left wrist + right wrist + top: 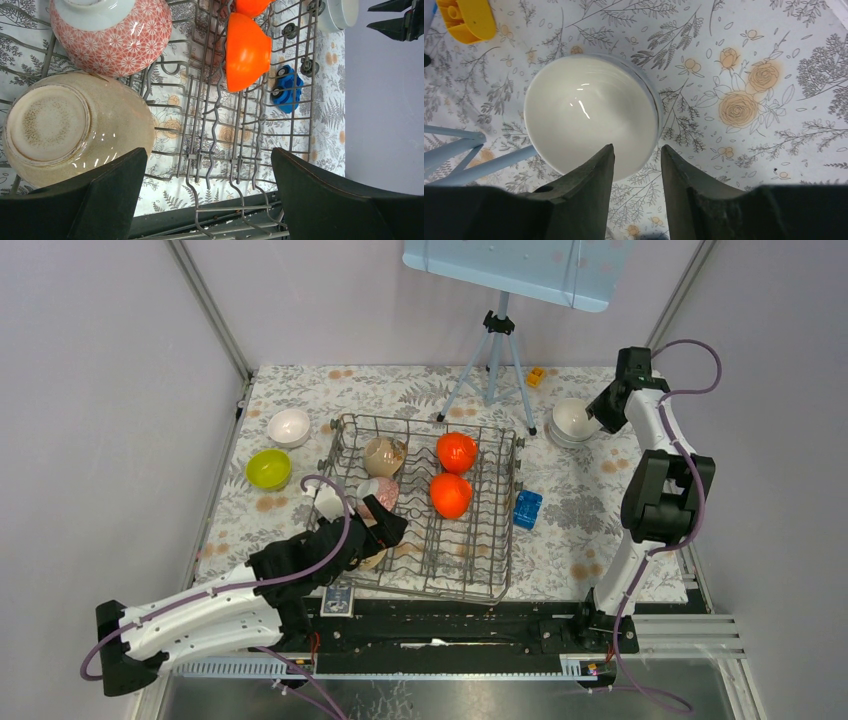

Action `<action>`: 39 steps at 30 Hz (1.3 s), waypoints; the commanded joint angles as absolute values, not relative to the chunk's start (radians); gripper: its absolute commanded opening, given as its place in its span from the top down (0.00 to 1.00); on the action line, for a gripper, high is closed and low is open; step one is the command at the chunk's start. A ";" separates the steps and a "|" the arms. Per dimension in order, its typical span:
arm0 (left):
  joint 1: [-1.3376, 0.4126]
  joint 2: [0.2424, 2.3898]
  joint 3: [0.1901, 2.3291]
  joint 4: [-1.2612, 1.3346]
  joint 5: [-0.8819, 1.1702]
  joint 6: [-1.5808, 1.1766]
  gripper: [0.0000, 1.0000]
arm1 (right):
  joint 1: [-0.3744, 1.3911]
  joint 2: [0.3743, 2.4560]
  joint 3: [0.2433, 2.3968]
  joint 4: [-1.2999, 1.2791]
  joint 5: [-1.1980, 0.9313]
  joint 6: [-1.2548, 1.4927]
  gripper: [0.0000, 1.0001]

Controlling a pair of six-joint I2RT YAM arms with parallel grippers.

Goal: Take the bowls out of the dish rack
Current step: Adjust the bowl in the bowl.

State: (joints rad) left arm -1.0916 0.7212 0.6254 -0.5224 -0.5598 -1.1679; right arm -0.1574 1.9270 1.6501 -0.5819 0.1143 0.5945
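Note:
The grey wire dish rack (470, 570) sits mid-table. In it are two orange-red bowls (457, 451) (450, 494), a beige bowl (383, 453) and a pink patterned bowl (378, 492). My left gripper (385, 530) hovers over the rack's near left part, wide open and empty (209, 152). An overturned beige bowl (65, 130) lies just left of its left finger, with the pink bowl (110, 30) beyond. My right gripper (598, 412) is at the far right, open (637, 146). Its fingers straddle the near rim of a white bowl (589, 115) stacked on another bowl.
A white bowl (290, 426) and a lime bowl (268, 468) stand left of the rack. A blue block (527, 508) lies right of the rack. A grey tripod (493, 350) stands behind it, and a yellow block (466, 19) lies near the right gripper's white bowl.

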 commanded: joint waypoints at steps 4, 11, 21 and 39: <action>-1.088 0.693 0.620 -0.518 -0.563 -1.173 0.01 | -0.163 1.947 1.674 -0.621 0.172 0.562 0.52; -1.089 0.689 0.614 -0.519 -0.568 -1.177 0.01 | -0.162 1.987 1.692 -0.627 0.158 0.560 0.60; -1.089 0.701 0.620 -0.520 -0.572 -1.177 0.01 | -0.164 2.000 1.667 -0.615 0.162 0.555 0.69; -1.088 0.699 0.615 -0.521 -0.568 -1.181 0.01 | -0.164 1.997 1.679 -0.622 0.158 0.549 0.95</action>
